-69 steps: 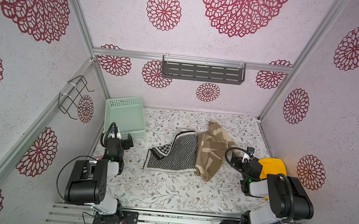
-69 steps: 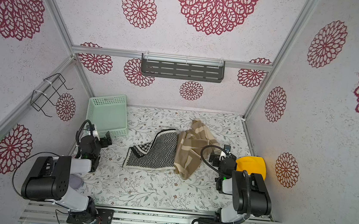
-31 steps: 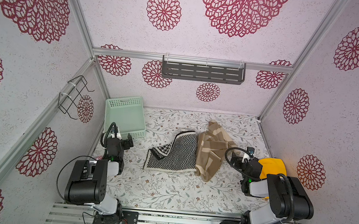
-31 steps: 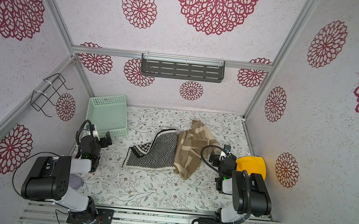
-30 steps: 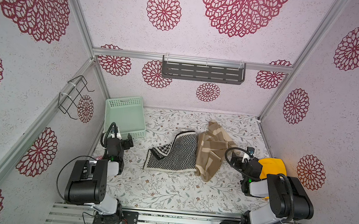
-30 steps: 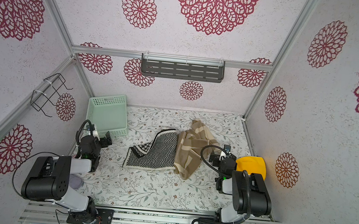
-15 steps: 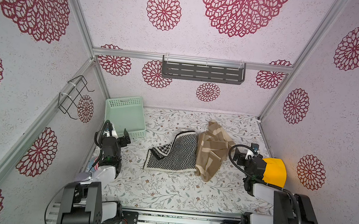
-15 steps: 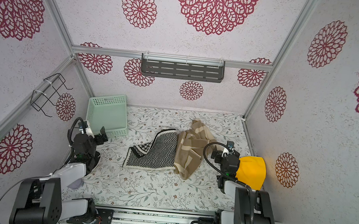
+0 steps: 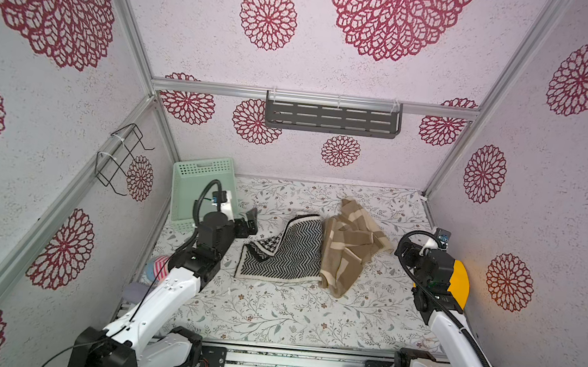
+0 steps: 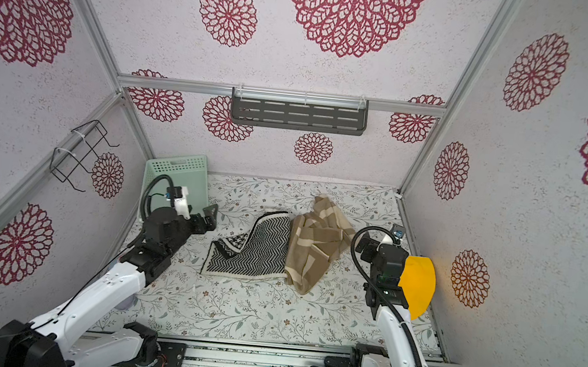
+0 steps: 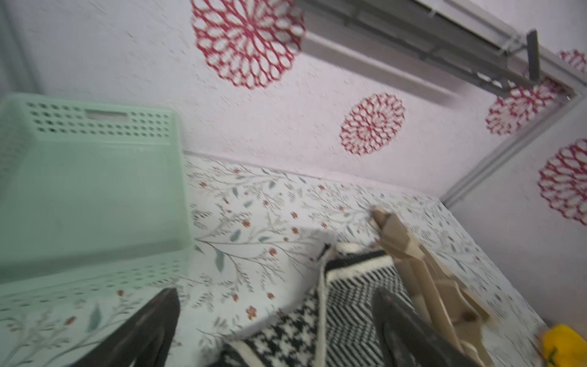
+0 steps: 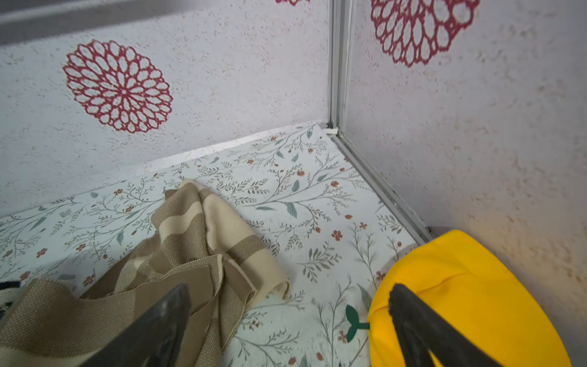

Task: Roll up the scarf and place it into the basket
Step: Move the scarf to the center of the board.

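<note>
The left gripper [image 9: 250, 220] had its fingers [image 11: 149, 327] spread as wide as they went, with nothing between them. It hung over the bench [image 9: 272, 318], between the basket [image 9: 193, 182] and the near corner of the black-and-white scarf [image 9: 289, 254], touching neither as far as I could see. The right gripper [image 9: 402, 247] was just as wide open and just as empty. Its fingers [image 12: 158, 324] pointed over the edge of the tan scarf [image 9: 345, 248], and one of them showed in front of a yellow soft thing [image 9: 459, 285]. I could not tell whether it touched it.

Counting up: two arms, each with two dark fingers. Two scarves lay unrolled mid-bench, the tan one rumpled and overlapping the black-and-white one's edge. There was one mint-green basket, which stood in the far corner on the left arm's side, against the wall, with nothing visible in it. One yellow soft thing sat against the side wall by the right arm. One pink striped thing [image 9: 155, 266] peeped out beside the left arm. On the walls there hung one grey slotted shelf [image 9: 331, 119] and one black wire rack [image 9: 122, 160].
</note>
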Action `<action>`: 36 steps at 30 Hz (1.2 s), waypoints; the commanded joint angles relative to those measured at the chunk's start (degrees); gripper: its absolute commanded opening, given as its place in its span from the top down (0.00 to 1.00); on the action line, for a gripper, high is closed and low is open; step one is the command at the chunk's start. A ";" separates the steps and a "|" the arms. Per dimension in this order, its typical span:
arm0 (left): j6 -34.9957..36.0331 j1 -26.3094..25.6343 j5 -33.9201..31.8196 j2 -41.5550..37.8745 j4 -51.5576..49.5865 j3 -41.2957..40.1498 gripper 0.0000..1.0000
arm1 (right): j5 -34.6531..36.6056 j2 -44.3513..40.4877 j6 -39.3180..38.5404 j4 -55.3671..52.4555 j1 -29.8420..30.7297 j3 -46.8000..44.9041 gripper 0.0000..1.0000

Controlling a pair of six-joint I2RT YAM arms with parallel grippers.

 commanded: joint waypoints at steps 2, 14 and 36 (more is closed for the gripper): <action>-3.46 -6.79 -4.23 12.59 -7.28 7.23 0.03 | -0.39 3.69 7.11 -12.57 0.47 5.37 0.01; -0.33 -10.17 13.69 44.53 -18.24 32.16 0.02 | -9.89 14.55 14.81 -18.26 1.91 10.76 0.01; -2.88 -11.17 9.52 53.96 -19.88 37.56 0.77 | -23.87 31.17 31.64 -6.42 19.12 6.50 0.22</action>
